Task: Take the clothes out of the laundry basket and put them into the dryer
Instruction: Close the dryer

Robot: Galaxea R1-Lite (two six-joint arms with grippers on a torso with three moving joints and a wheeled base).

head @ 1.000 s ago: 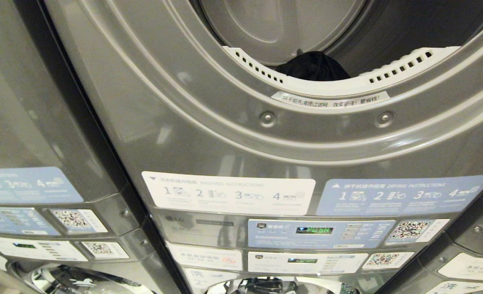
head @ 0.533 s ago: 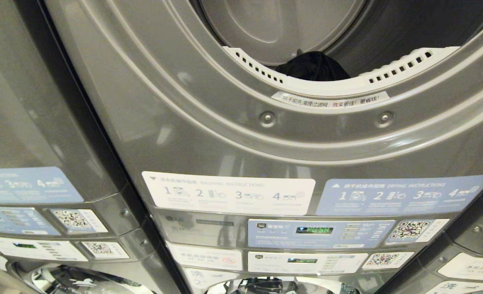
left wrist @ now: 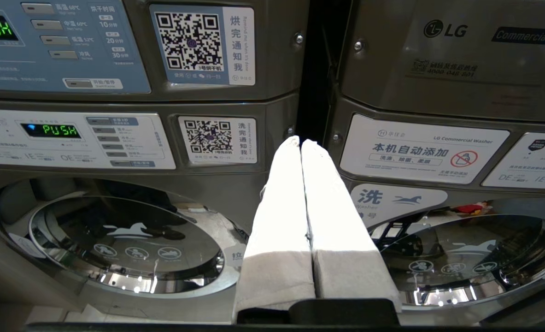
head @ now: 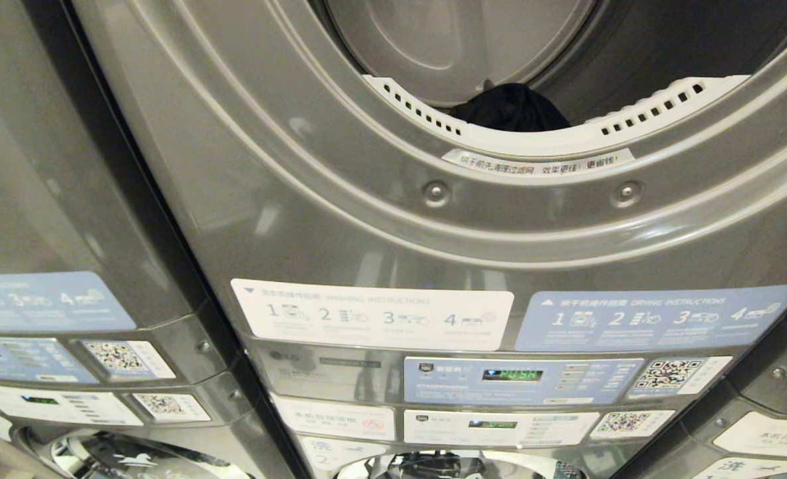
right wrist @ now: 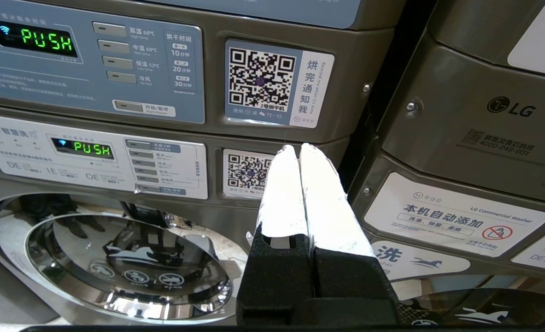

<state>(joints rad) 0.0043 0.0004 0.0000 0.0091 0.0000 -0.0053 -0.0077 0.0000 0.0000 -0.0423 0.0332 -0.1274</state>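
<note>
One dark cloth [head: 511,108] sits inside our open dryer [head: 433,199], just behind its white rim. Our left gripper [left wrist: 301,144] and right gripper [right wrist: 296,150] are both pinched closed and hold nothing. We cannot see the basket. Next, we think, we must go find more clothes.

Left gripper [left wrist: 301,144] white taped fingers [left wrist: 281,207], right gripper [right wrist: 295,150] black base
</note>
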